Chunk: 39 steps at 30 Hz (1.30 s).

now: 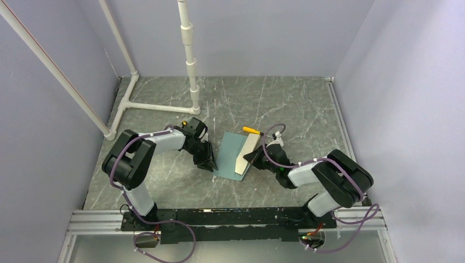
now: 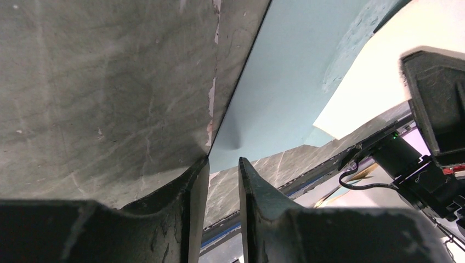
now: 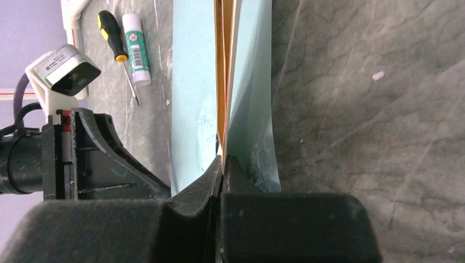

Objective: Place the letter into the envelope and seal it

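The teal envelope (image 1: pixel 229 155) lies flat on the table between the two arms. The cream letter (image 1: pixel 247 152) stands tilted over its right part, pinched about midway along its long side by my right gripper (image 1: pixel 250 160). The right wrist view shows the letter (image 3: pixel 221 82) edge-on, orange-tan, with the jaws of the right gripper (image 3: pixel 222 159) shut on it and teal paper (image 3: pixel 192 82) on both sides. My left gripper (image 2: pixel 224 160) sits low at the near left corner of the envelope (image 2: pixel 274 82). Its jaws stand a narrow gap apart with table showing between them.
A yellow-and-black screwdriver (image 3: pixel 112 33) and a white glue stick (image 3: pixel 136 46) lie to the left of the envelope. A white pipe frame (image 1: pixel 189 55) stands at the back left. Pale lavender walls close in the marbled table (image 1: pixel 307 109).
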Each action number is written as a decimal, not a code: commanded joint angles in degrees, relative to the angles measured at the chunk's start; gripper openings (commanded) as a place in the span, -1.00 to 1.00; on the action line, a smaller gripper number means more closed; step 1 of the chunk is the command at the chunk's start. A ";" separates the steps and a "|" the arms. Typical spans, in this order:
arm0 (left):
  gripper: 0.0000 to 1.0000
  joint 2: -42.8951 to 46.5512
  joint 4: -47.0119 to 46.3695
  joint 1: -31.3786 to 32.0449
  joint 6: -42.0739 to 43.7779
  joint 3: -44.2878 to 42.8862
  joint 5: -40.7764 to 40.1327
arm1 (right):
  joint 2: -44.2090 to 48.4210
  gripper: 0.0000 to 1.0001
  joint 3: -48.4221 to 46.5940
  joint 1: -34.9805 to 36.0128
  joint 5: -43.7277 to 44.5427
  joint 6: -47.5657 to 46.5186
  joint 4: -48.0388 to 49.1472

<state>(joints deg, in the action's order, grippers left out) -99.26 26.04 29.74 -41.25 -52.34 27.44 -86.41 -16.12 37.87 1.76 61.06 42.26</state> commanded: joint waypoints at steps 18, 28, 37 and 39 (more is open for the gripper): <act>-0.53 2.85 -2.80 1.02 -4.01 4.07 -9.07 | -3.85 -1.00 -6.72 -0.46 -12.35 17.73 -20.77; -0.53 3.26 -3.21 0.96 -4.77 4.14 -11.44 | -4.54 -1.00 -7.55 -0.45 -13.23 18.73 -24.71; -0.01 3.02 -3.42 1.02 -6.21 3.37 -11.45 | -2.84 -1.00 -7.65 -4.53 -20.40 3.08 -18.81; 0.01 2.95 -4.23 1.03 -6.38 3.47 -11.29 | -5.10 -1.00 -9.17 -4.98 -24.03 1.05 -19.34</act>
<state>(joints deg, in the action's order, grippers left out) -95.70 21.76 30.83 -47.97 -49.63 22.61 -88.82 -24.32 34.33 -15.07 69.43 22.44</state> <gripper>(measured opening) 0.496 0.010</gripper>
